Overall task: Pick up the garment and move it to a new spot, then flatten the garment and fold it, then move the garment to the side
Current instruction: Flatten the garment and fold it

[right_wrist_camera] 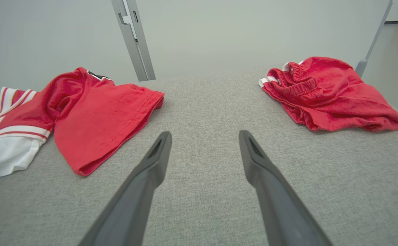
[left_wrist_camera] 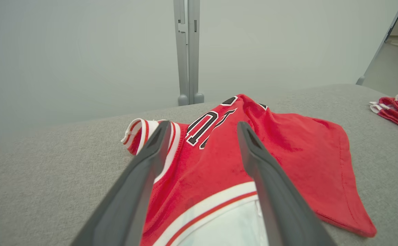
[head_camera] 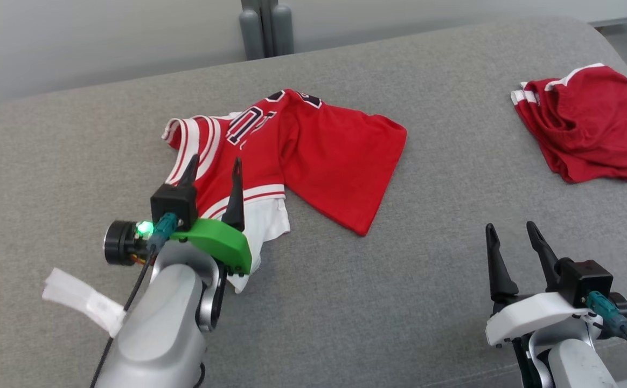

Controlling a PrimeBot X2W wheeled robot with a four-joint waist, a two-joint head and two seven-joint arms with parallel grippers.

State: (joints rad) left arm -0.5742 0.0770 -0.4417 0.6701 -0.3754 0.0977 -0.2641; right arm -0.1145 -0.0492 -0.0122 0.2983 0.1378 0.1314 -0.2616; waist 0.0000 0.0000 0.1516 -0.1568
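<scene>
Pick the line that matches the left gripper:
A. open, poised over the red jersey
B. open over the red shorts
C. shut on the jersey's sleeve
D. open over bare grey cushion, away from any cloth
A: the left gripper stands wide open over the striped part of the red jersey, with no cloth pinched between its jaws, while the red shorts lie apart at the far right.
</scene>
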